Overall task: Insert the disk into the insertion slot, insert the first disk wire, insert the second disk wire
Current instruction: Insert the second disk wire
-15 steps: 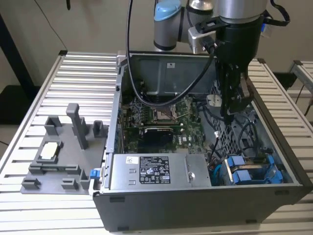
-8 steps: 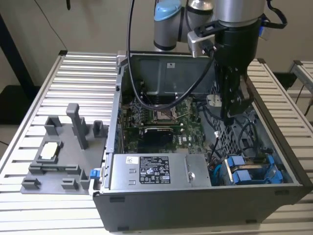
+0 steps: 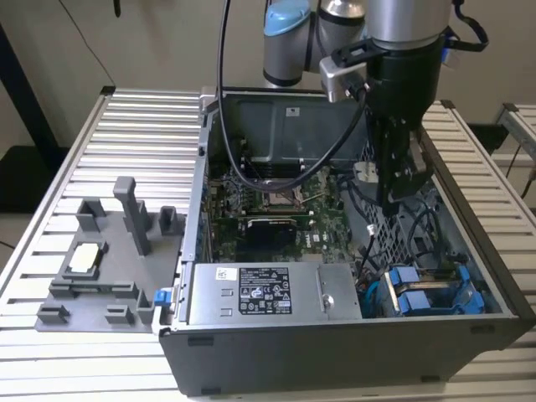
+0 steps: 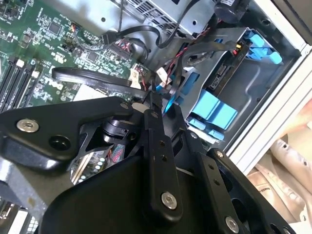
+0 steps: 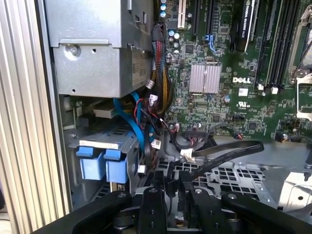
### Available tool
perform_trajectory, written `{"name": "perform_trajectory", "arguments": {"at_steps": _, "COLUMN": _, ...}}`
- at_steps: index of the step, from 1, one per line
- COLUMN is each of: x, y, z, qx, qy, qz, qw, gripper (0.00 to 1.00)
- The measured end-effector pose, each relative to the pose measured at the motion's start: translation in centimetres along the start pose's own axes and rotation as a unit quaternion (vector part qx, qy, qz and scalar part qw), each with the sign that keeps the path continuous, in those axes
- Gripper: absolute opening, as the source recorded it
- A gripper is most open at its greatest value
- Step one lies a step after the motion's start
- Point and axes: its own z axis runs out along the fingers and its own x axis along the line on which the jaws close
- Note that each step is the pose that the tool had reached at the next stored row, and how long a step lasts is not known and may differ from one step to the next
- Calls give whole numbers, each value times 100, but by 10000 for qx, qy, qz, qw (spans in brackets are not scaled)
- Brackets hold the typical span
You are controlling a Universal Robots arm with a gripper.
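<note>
I see the blue-framed disk [image 3: 419, 300] already seated in the insertion slot [image 4: 258, 95]. My gripper [image 5: 170, 179] hangs near it among loose wires [image 5: 146, 141], its jaws pinched nearly together. Both wire connections look unfinished to me.

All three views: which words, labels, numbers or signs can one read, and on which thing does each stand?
On the sticker of the silver box: black-and-white print, too small to read.
On the motherboard, in the first wrist view: a white brand logo; the fine white markings around it are too small to read.
On the pale label at the box's side, in the first wrist view: blurred, not readable.
</note>
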Motion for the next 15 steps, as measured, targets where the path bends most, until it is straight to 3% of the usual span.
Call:
{"name": "perform_trajectory", "arguments": {"at_steps": 5, "x": -1, "y": 7, "z": 8, "qx": 4, "qy": -5, "qz": -25, "qw": 10000, "gripper": 27}}
{"name": "perform_trajectory", "arguments": {"at_steps": 7, "x": -1, "y": 8, "z": 8, "qx": 4, "qy": -5, "qz": -26, "qw": 10000, "gripper": 18}}
{"name": "perform_trajectory", "arguments": {"at_steps": 15, "x": -2, "y": 8, "z": 9, "qx": 5, "qy": -5, "qz": -27, "qw": 10000, "gripper": 16}}
